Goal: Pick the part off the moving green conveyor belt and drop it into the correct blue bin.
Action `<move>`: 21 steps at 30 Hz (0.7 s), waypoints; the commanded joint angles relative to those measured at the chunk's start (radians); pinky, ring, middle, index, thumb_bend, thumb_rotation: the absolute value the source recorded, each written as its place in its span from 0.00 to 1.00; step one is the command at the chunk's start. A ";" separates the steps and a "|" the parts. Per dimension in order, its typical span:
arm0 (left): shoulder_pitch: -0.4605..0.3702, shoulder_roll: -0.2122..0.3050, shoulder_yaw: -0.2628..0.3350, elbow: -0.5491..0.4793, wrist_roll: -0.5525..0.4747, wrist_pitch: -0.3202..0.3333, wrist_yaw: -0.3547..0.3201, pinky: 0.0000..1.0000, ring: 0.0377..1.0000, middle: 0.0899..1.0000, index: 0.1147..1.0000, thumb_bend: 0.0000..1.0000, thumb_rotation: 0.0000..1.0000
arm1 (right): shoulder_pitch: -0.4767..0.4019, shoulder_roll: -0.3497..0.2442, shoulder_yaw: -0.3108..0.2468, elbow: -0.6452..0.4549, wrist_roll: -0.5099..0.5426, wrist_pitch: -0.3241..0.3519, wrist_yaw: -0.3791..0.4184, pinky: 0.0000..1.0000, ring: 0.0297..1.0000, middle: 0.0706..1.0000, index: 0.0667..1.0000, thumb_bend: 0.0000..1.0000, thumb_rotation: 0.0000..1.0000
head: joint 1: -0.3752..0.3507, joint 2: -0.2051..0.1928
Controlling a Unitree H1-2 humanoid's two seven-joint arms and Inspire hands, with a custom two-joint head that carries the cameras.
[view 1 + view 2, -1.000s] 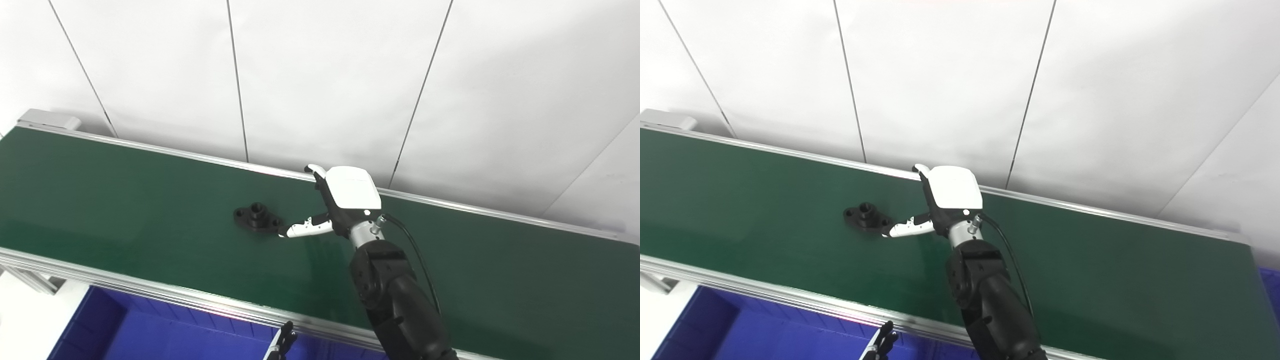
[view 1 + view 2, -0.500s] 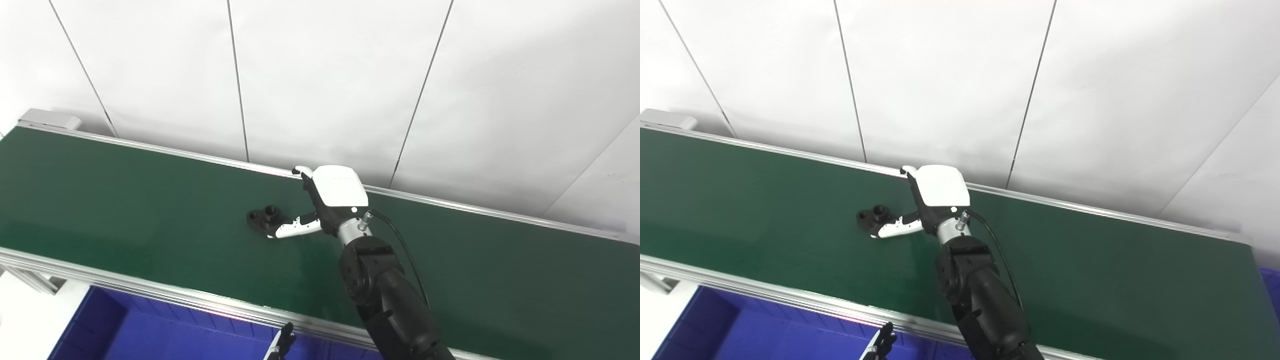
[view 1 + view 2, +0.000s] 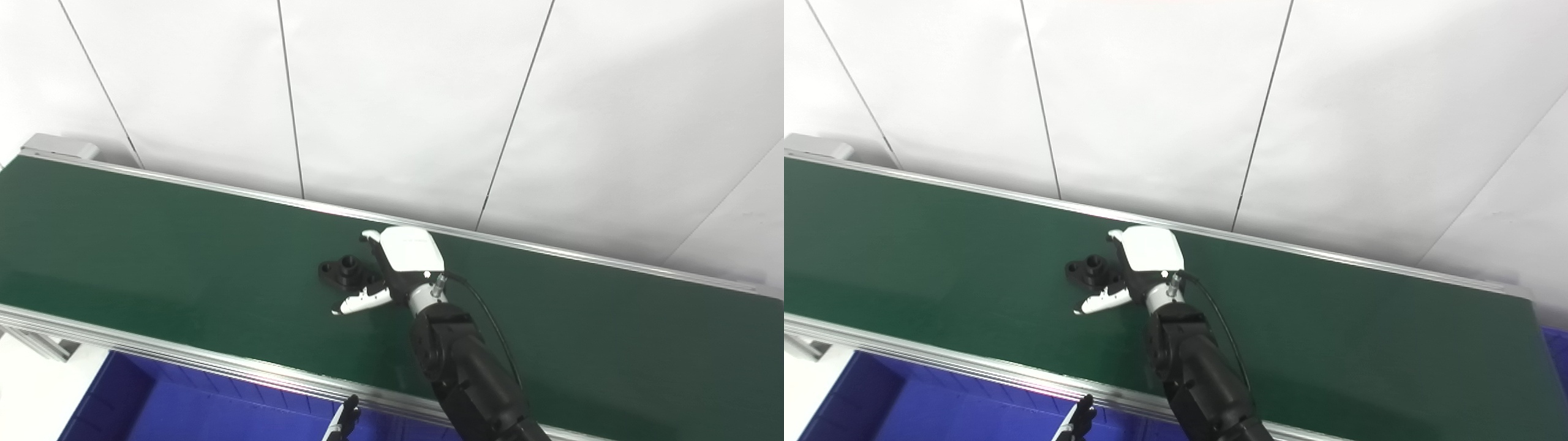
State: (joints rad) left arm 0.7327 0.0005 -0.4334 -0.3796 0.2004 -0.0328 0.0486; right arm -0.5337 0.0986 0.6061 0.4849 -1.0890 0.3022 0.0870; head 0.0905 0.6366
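Right robot hand (image 3: 392,269), fingers spread, brackets flanged black part (image 3: 344,272) on matte green belt (image 3: 153,245).

Landmark: black part (image 3: 346,273) on green belt (image 3: 153,245).
Left of part: bare belt.
Right of part: right hand (image 3: 392,269) spread, crowding it.
Behind part: belt, then rail.

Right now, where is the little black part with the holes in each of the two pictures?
Left eye view: the small black flanged part lies on the green conveyor belt, a little left of centre, by the white right hand.
Right eye view: the same part sits further left in the picture.
Shared landmark: the white hand right beside it.
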 commanded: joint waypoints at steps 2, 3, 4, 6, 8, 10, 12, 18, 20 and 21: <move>0.057 -0.055 -0.097 -0.034 -0.002 -0.048 -0.008 1.00 0.99 0.98 1.00 0.48 1.00 | -0.043 0.008 0.015 0.013 0.002 -0.001 -0.046 0.30 0.39 0.66 0.80 0.99 0.60 | 0.005 0.002; 0.059 -0.055 -0.099 -0.035 -0.002 -0.050 -0.007 1.00 0.99 0.98 1.00 0.48 1.00 | -0.043 0.005 0.020 0.030 0.004 -0.006 -0.062 0.30 0.39 0.66 0.80 0.99 0.60 | 0.008 0.005; 0.060 -0.054 -0.101 -0.035 -0.003 -0.052 -0.006 1.00 0.99 0.98 1.00 0.48 1.00 | -0.044 0.003 0.023 0.043 0.006 -0.010 -0.075 0.25 0.33 0.57 0.77 0.95 0.56 | 0.008 0.005; 0.065 -0.054 -0.105 -0.043 0.001 -0.042 -0.003 1.00 0.99 0.98 1.00 0.48 1.00 | -0.042 -0.004 0.031 0.081 0.021 -0.038 -0.114 0.20 0.27 0.45 0.71 0.85 0.43 | 0.012 0.011; 0.067 -0.050 -0.108 -0.047 0.002 -0.037 -0.003 1.00 0.99 0.98 1.00 0.49 1.00 | -0.041 -0.013 0.044 0.109 0.033 -0.060 -0.133 0.15 0.19 0.29 0.63 0.74 0.20 | 0.016 0.014; 0.066 -0.047 -0.111 -0.048 -0.006 -0.037 -0.004 1.00 1.00 0.99 1.00 0.49 1.00 | -0.037 -0.019 0.060 0.122 0.037 -0.060 -0.139 0.11 0.14 0.21 0.58 0.75 0.04 | 0.019 0.016; 0.067 -0.048 -0.112 -0.050 -0.011 -0.032 -0.003 1.00 1.00 0.99 1.00 0.49 1.00 | -0.031 -0.023 0.075 0.136 0.039 -0.057 -0.169 0.09 0.13 0.19 0.48 0.56 0.10 | 0.021 0.016; 0.067 -0.045 -0.117 -0.058 -0.011 -0.020 -0.003 1.00 0.99 0.99 1.00 0.45 1.00 | -0.019 -0.025 0.100 0.152 0.057 -0.059 -0.245 0.10 0.13 0.20 0.45 0.51 0.11 | 0.021 0.022; 0.068 -0.045 -0.117 -0.063 -0.014 -0.010 -0.003 1.00 0.98 0.99 1.00 0.45 1.00 | -0.020 -0.026 0.109 0.148 0.053 -0.048 -0.239 0.10 0.13 0.20 0.45 0.51 0.11 | 0.018 0.022; 0.069 -0.045 -0.116 -0.066 -0.015 -0.005 -0.003 1.00 0.98 0.99 1.00 0.45 1.00 | -0.020 -0.027 0.113 0.146 0.052 -0.045 -0.238 0.10 0.13 0.20 0.45 0.51 0.11 | 0.018 0.024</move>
State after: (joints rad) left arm 0.7564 0.0121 -0.4522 -0.4064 0.1988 -0.0241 0.0726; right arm -0.5685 0.0757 0.7032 0.6120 -1.0299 0.2466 -0.1755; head 0.1074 0.6611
